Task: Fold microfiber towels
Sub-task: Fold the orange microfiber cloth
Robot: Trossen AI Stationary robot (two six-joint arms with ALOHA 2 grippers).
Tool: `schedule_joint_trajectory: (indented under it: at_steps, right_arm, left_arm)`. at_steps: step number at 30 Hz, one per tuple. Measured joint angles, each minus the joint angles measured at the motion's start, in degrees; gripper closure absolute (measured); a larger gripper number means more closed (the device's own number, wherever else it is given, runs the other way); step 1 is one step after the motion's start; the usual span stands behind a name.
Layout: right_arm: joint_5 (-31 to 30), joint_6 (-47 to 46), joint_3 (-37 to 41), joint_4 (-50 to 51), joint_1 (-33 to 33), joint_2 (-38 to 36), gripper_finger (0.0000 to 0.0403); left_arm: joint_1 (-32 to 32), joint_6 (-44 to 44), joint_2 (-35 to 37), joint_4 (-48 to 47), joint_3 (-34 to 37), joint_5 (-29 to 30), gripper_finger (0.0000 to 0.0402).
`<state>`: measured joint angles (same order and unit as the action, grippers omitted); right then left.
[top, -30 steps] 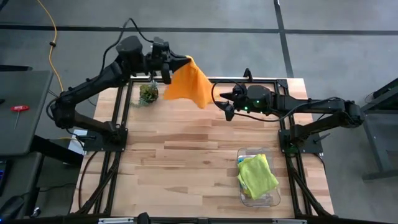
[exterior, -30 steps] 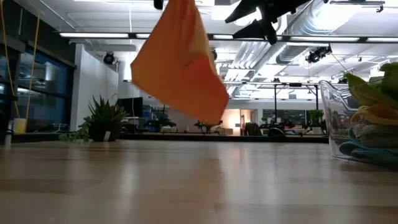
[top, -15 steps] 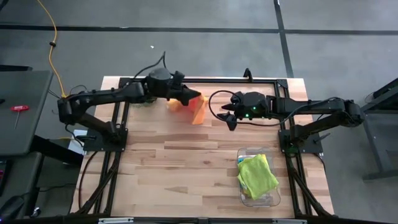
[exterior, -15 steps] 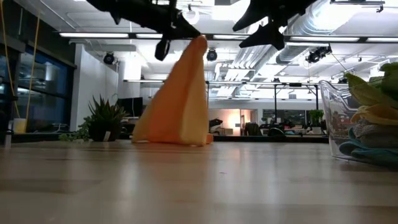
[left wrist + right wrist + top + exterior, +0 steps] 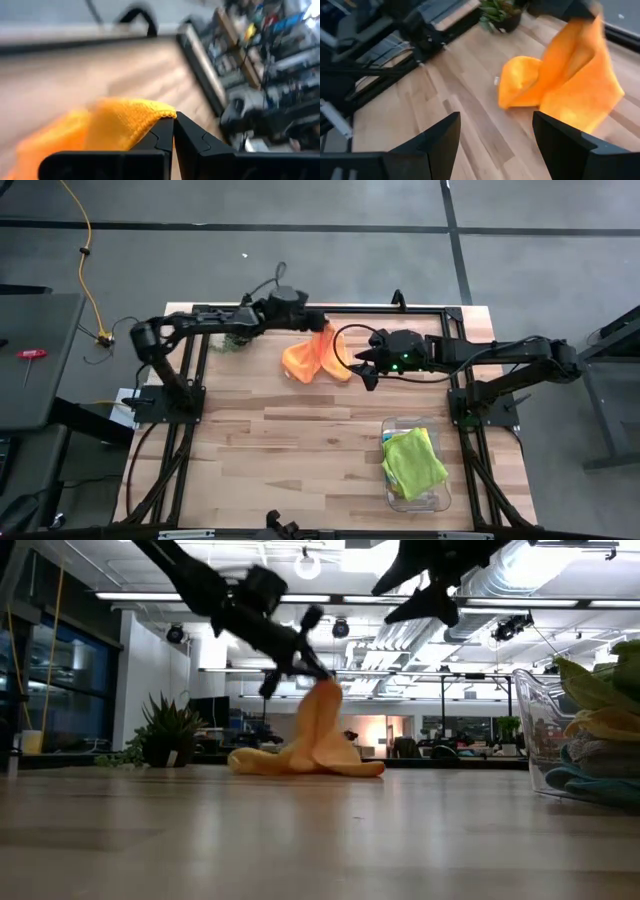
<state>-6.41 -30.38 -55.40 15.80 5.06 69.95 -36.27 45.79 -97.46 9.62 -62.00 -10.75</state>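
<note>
The orange microfiber towel lies half-collapsed near the far edge of the table, roughly midway between its two far corners; one corner is lifted off the wood, pinched in the left gripper, whose fingers are pressed together on the cloth's edge, as the left wrist view shows; the rest of the towel slumps in a crumpled heap below and toward the near side of that grip. The right gripper hovers just beside the towel, on its right, fingers spread wide and holding nothing; the heap lies ahead and off to the right of those fingers in the right wrist view. That is the relation the next move likely turns on: the free, drooping part of the cloth sits between the two grippers, nearer the right one, so the right arm looks best placed to take a second corner and let the pair stretch the towel flat. The clear plastic bin, near the right near corner, holds the lime green towel atop others; the small potted plant stands behind the left arm.
</note>
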Motion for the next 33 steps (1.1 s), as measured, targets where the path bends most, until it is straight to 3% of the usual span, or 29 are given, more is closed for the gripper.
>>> schedule_joint_trajectory:
  at_steps: [4,14,16,21,27,33]
  right_arm:
    - [-0.75,-1.14,0.0,0.17,-1.22,4.77,0.0162]
    - [-8.03,1.7,0.0,0.43,-5.57,21.37,0.0162]
    - [-6.03,-2.06,0.0,0.75,-4.93,23.53,0.0162]
    - [-2.07,-23.11,0.09,8.1,-0.27,26.69,0.0162]
    - [3.34,-26.82,0.02,0.83,2.5,26.71,0.0162]
    - [3.96,-33.27,0.0,-0.24,3.67,29.74,0.0162]
  left_arm:
    - [-0.05,0.91,-5.21,-1.02,0.44,-4.71,0.0401]
    - [-0.18,-4.31,-7.0,-5.77,0.45,-4.27,0.0401]
    - [-0.39,-4.39,-6.52,-5.33,0.45,-4.32,0.0401]
    - [-1.1,-4.55,-5.8,-5.19,0.41,-5.31,0.0401]
    - [-1.38,-4.5,-5.67,-4.52,0.39,-5.67,0.0401]
    - [-1.51,-4.43,-5.67,-3.32,0.39,-6.51,0.0401]
